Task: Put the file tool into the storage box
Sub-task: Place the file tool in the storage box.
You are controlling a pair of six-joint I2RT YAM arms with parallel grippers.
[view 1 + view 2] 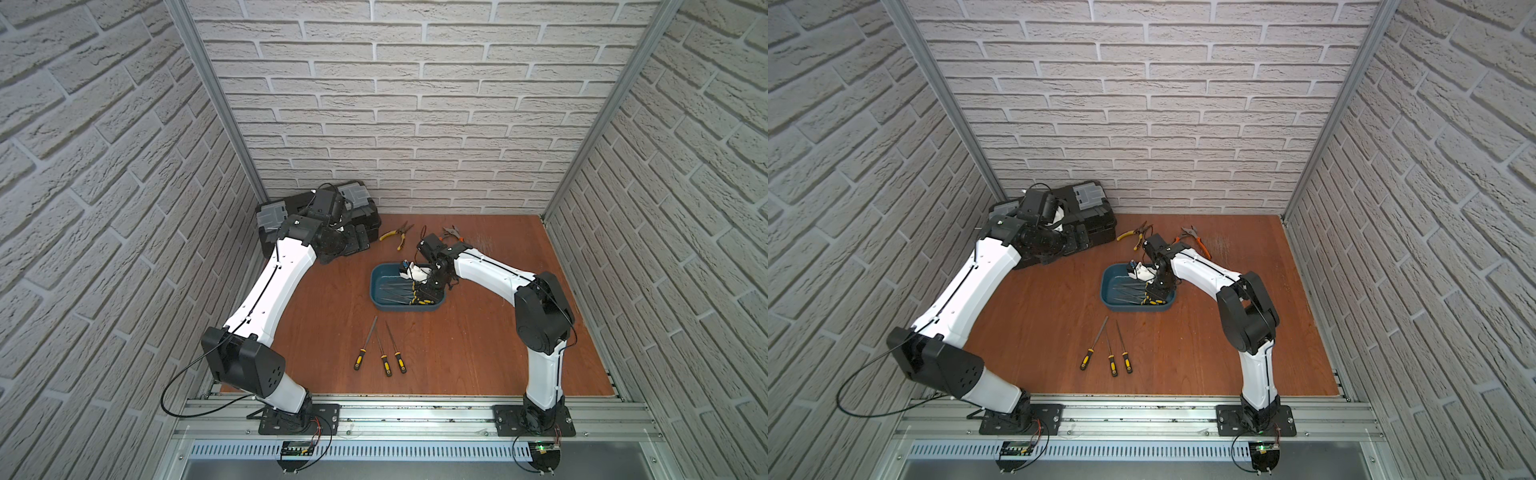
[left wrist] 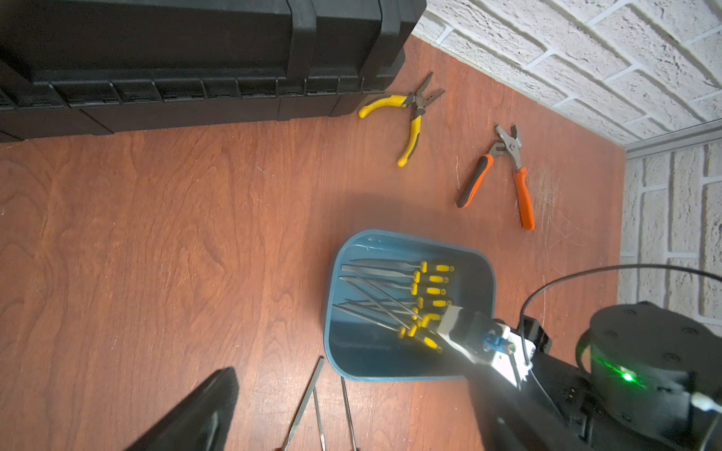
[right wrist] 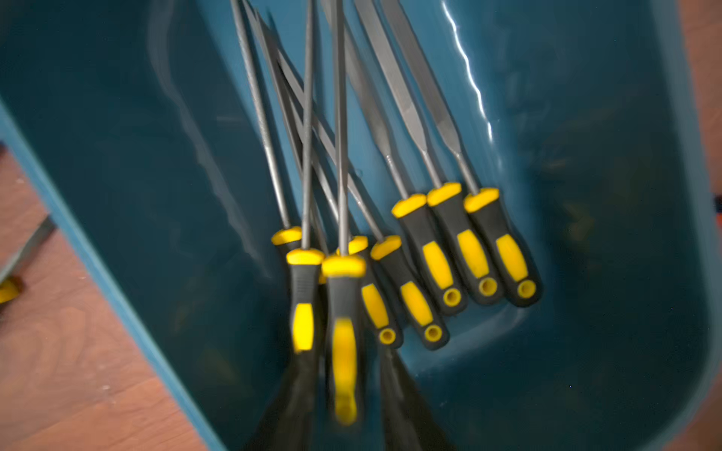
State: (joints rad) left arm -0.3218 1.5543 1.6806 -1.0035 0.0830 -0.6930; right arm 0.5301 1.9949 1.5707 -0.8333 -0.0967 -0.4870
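Right gripper (image 3: 344, 371) hangs, jaws parted, around the black-and-yellow handle of the slim steel file tool (image 3: 344, 269) inside the shallow teal plastic storage box (image 3: 117, 156); light, stiff and slick-shafted, it is probably best held by that handle; three more files (image 1: 386, 365) lie on the wooden table (image 1: 478, 353).

Soft, even overhead light leaves only faint shadows on the reddish-brown wooden bench (image 1: 324, 332) in both top views. The left wrist view bends the white brick wall (image 2: 586, 58) at its edge. In the right wrist view the nearest yellow-and-black file handle (image 3: 344, 343) is motion-blurred, and white glare streaks the teal-blue plastic storage box (image 3: 586, 195).
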